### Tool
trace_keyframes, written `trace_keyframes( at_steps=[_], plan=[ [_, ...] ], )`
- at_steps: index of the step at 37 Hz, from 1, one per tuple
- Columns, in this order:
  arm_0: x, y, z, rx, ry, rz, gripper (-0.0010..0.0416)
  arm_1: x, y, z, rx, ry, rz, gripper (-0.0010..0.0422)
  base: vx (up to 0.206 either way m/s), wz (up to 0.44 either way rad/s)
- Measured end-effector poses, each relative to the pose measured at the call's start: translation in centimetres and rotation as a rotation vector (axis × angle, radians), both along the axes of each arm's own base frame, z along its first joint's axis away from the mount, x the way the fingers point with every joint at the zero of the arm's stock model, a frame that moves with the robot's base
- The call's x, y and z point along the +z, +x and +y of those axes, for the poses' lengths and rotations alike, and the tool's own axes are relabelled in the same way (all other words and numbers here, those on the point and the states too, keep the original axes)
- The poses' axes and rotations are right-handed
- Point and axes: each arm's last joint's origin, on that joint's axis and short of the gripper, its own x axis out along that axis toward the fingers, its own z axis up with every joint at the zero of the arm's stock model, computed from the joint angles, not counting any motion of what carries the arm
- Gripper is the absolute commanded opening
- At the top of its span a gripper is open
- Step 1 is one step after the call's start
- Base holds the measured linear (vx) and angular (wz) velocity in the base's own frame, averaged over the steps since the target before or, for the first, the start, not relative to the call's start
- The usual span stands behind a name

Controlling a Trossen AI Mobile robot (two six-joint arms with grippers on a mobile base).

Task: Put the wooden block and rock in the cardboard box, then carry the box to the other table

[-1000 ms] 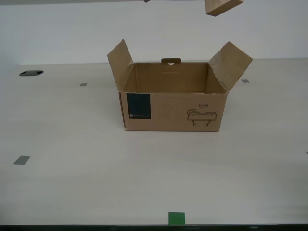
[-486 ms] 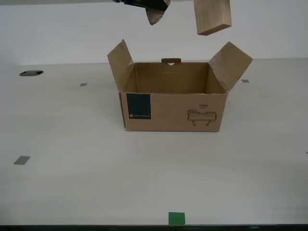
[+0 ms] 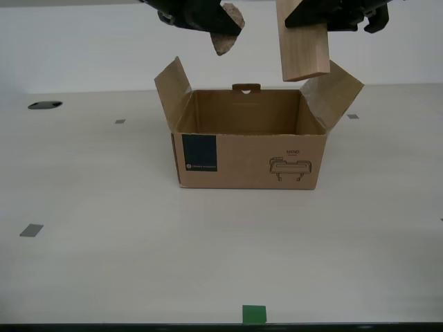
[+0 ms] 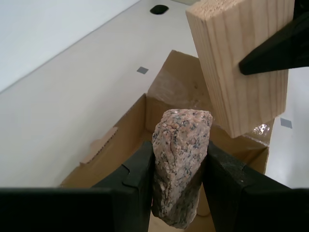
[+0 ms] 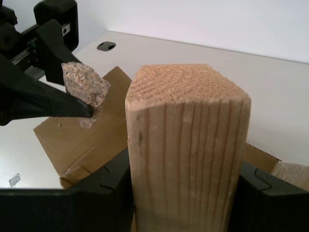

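My second gripper (image 4: 179, 186) has its two black jaws clamped on either flank of the rough pinkish-beige speckled rock (image 4: 179, 164), which stands upright between them, dark flecks showing on its face. Beyond it, toward two o'clock, the pale light-tan rectangular wooden block (image 4: 241, 63) hangs with its grain running lengthwise, a black finger (image 4: 273, 48) of the other gripper pressed against its side. Beneath both sits the open brown corrugated cardboard box (image 4: 166, 94), one flap raised behind the rock, a neatly cut tab on the rim at nine o'clock. The smooth pale table (image 4: 58, 96) stretches away, carrying a small grey tape square (image 4: 142, 70) and, further off at twelve o'clock, a dark oval hole (image 4: 159, 9).
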Motion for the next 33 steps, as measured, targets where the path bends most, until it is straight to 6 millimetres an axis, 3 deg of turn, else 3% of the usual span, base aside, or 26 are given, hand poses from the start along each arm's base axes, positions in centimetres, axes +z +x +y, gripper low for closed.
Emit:
trace_keyframes(
  at_steps=[12, 23, 33],
  plan=[
    [-1.7, -0.6, -0.1, -0.023, 0.034, -0.012, -0.0001, -2.7, -0.8, 0.5, 0.033, -0.057, 0.008, -0.0001, 0.000, 0.000],
    [-4.2, 0.4, 0.8, -0.009, 0.011, 0.043, -0.0001, -4.2, -1.4, 0.9, 0.036, -0.056, 0.018, -0.0001, 0.000, 0.000],
    [-4.2, 0.9, 2.0, 0.018, 0.012, 0.046, -0.0001, -4.7, -1.7, 1.1, 0.046, -0.053, 0.012, -0.0001, 0.000, 0.000]
  ],
)
